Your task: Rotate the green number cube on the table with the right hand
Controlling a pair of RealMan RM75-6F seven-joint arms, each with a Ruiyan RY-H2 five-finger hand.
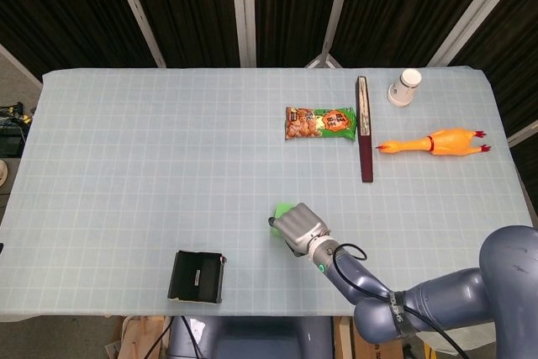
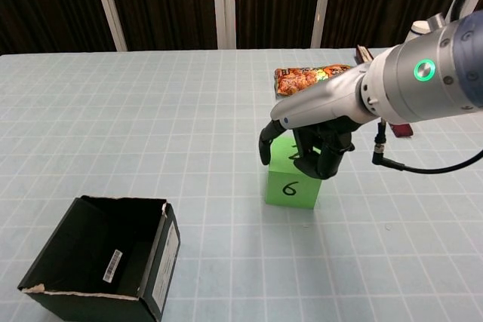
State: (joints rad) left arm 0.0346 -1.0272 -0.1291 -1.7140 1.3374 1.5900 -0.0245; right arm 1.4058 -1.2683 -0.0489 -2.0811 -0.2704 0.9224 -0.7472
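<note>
My right hand touches the green number cube from above; it looks light, rigid, best gripped across opposite faces.

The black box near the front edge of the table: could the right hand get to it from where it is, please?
Probably yes: bare table lies between the right hand and the black box, but the hand touches the green cube, which it must leave first.

a wide tabletop fills the scene, covered in a pale blue-white sheet marked with a fine square grid. behind it hang dark, almost black pleated curtains, crossed by slanted light grey bars. the light is even, with soft shadows. a strip of grey floor shows at far left.
</note>
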